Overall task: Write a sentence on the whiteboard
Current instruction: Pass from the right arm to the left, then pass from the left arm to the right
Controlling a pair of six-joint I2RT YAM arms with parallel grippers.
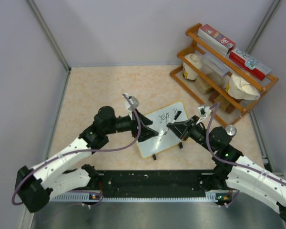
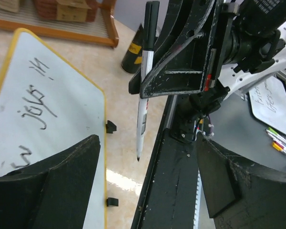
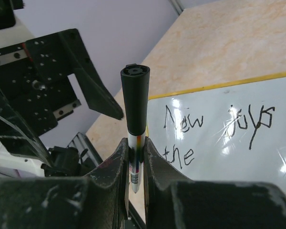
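**Whiteboard** (image 1: pixel 152 143): is lying at the table's centre between the two arms, within reach of both. The handwriting is reading "New joys", with "the" beneath; one further short word is unclear.

**Right gripper** (image 3: pixel 136 155): is clamping a marker (image 3: pixel 135 95) between its fingers. The tip is pointing down over the board's near edge, probably ready for the next stroke.

**Left gripper** (image 2: pixel 148 191): is standing wide apart, grasping nothing, and hovering high over the board's middle, close to the marker.

**Wooden rack** (image 1: pixel 193 32): is sitting far right. The box lettering is too small to read.
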